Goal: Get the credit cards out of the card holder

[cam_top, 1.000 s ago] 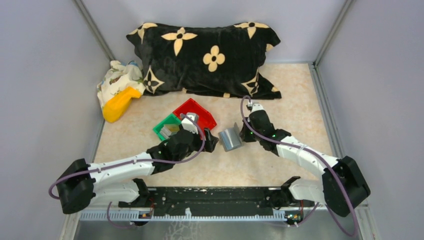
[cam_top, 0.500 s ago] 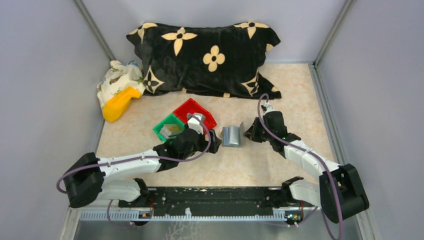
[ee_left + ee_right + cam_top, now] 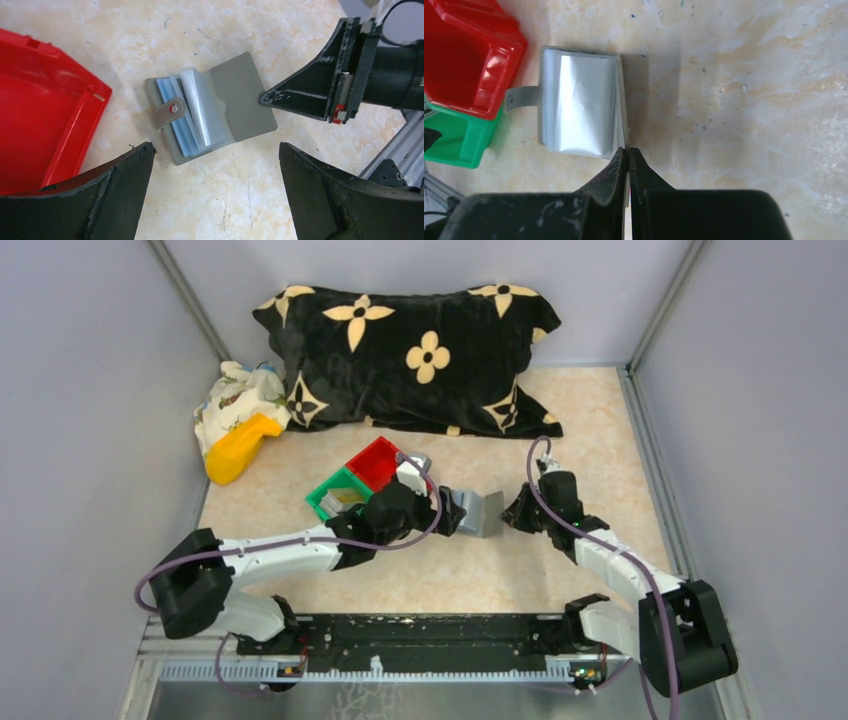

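The card holder (image 3: 240, 95) lies open on the table, grey, with a snap strap across its left half. Blue credit cards (image 3: 176, 117) sit in clear sleeves (image 3: 579, 107) between its covers. My right gripper (image 3: 629, 150) is shut on the edge of the right cover (image 3: 491, 512), holding that flap raised; its tip (image 3: 263, 99) shows against the cover in the left wrist view. Just above the holder hovers my left gripper (image 3: 215, 147), open, with nothing between its fingers. From the top view it (image 3: 455, 515) partly hides the holder's left half.
A red bin (image 3: 378, 462) and a green bin (image 3: 335, 495) with something inside stand just left of the holder. A black flowered pillow (image 3: 420, 350) lies along the back. A yellow object (image 3: 238, 448) and a patterned cloth (image 3: 235, 395) sit at the back left.
My left arm has reached forward and right until its open gripper is over the holder. The right gripper has shifted right, dragging the holder's cover with it.
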You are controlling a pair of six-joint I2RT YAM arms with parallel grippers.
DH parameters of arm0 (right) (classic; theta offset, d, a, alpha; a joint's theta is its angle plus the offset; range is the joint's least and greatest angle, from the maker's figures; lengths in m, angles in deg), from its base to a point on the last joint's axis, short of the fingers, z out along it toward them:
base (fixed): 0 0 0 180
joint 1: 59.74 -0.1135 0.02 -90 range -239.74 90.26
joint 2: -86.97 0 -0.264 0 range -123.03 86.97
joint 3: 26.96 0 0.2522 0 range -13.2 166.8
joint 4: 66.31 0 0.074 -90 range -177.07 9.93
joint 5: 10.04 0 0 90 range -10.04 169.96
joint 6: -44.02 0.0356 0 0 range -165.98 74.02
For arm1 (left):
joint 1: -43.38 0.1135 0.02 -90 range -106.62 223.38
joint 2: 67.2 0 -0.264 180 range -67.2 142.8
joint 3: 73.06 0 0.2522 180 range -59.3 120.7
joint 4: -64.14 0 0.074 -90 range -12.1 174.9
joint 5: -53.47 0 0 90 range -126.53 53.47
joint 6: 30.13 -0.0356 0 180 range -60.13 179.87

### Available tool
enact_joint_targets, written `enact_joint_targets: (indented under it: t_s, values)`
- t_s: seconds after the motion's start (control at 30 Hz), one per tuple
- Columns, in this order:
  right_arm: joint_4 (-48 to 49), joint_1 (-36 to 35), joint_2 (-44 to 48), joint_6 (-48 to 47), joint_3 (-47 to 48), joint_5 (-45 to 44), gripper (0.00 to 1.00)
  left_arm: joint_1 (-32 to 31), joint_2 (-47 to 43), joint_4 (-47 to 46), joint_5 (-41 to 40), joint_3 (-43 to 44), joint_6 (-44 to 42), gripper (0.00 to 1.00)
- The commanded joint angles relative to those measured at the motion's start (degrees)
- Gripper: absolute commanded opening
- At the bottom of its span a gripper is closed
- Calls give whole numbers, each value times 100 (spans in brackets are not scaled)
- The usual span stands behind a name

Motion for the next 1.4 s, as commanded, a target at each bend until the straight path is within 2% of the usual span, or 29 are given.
enact_joint_targets:
  t_s: [0.0, 0.33, 0.43, 0.73, 0.97, 1.37]
  values:
    - [-107, 43, 160, -47, -120, -369, 0, 11, 303, -324, 357, 384, -138, 100]
    - [-153, 47, 232, -167, -337, -794, 0, 7, 673, -523, 675, 583, -112, 100]
    - [-167, 43, 216, -264, -354, -881, 6, 5, 712, -568, 753, 600, -101, 100]
    - [-127, 43, 201, -327, -370, -935, 7, -18, 928, -708, 1366, 758, 113, 100]
    - [-90, 43, 231, -337, -396, -921, 9, -118, 1101, -697, 1446, 934, 33, 100]
    - [28, 43, 225, -307, -497, -840, 6, -109, 1783, -870, 1439, 965, 59, 100]
